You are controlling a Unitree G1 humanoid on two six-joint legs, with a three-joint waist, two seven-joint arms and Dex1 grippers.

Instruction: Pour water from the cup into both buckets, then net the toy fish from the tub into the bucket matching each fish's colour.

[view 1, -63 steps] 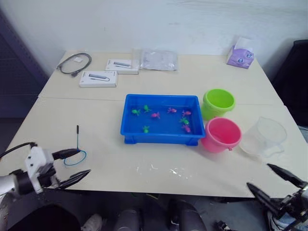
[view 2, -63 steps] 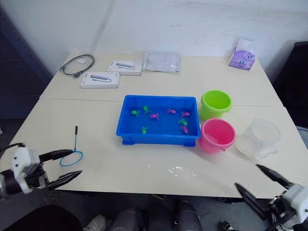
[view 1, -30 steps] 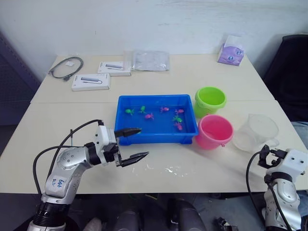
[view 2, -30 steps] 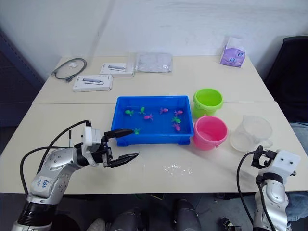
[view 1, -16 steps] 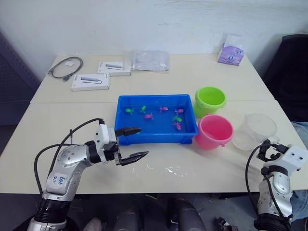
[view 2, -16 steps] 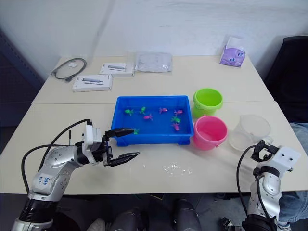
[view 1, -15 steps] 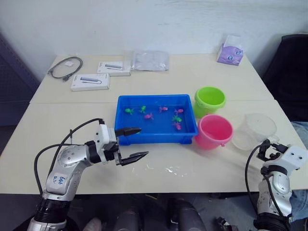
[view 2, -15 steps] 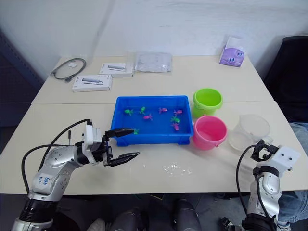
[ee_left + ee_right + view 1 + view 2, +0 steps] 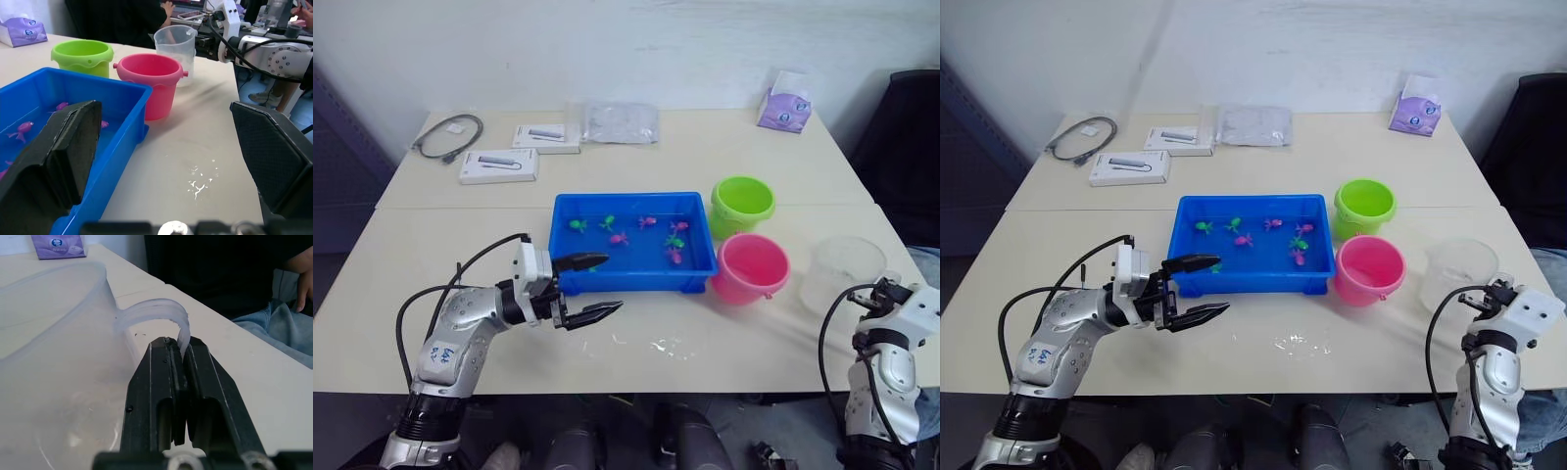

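Gripping the thin curved handle of the clear see-through plastic measuring cup (image 9: 54, 362), the right gripper (image 9: 178, 357) has its two black fingers pressed together on that handle, as the right wrist view shows; in the head views the cup (image 9: 1457, 272) stands at the right side of the pale wooden table (image 9: 636, 166), just beside the small round pink plastic bucket (image 9: 750, 268) and apart from it. The small round lime green plastic bucket (image 9: 742, 204) stands just behind the pink one, both close to the right end of the shallow rectangular bright blue plastic tub (image 9: 633, 241). Inside the tub lie the tiny green and pink toy fish (image 9: 619, 238), scattered across its floor. The left gripper (image 9: 592, 287) hangs over the table at the tub's front left corner with its fingers spread wide apart and nothing between them; one finger reaches over the tub's front rim. A small patch of water drops (image 9: 668, 348) glistens on the table in front of the tub. At the far side of the table lie a grey coiled cable (image 9: 448, 136), two flat white boxes (image 9: 499, 165), a clear plastic bag (image 9: 620, 122) and a purple tissue pack (image 9: 783, 103). In the right wrist view a person in dark clothing and jeans (image 9: 288, 328) sits beyond the table edge.
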